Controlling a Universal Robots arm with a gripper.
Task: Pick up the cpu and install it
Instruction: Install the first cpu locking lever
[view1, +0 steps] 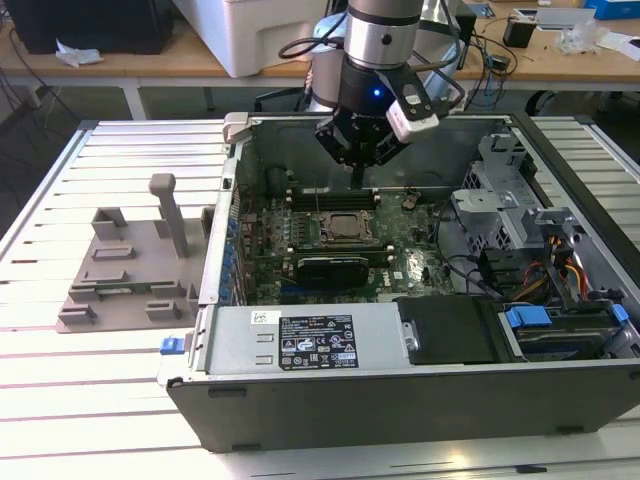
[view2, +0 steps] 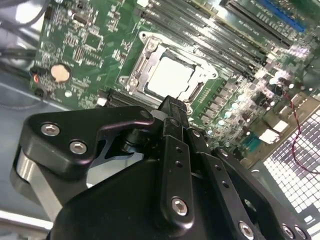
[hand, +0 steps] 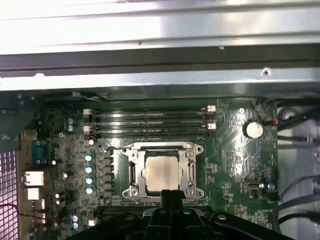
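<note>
The cpu (view1: 345, 228), a small square chip with a silver-grey top, lies flat inside the metal socket frame (hand: 164, 150) on the green motherboard (view1: 400, 265) of the open computer case. In both wrist views the cpu (view2: 170, 77) (hand: 161, 172) sits square in the socket, with nothing covering it. My gripper (view1: 358, 178) hangs a little above the board, just behind the socket in the exterior view. Its black fingers (hand: 172, 199) are pressed together and hold nothing. The fingertips (view2: 175, 106) stand beside the socket's edge, clear of the chip.
A black memory module (view1: 335, 268) lies just in front of the socket. Memory slots (hand: 150, 120) run behind it, next to the case wall (view1: 300, 150). A drive cage (view1: 500, 190) and cables stand at the exterior view's right. A grey fixture block (view1: 130, 265) sits outside the case.
</note>
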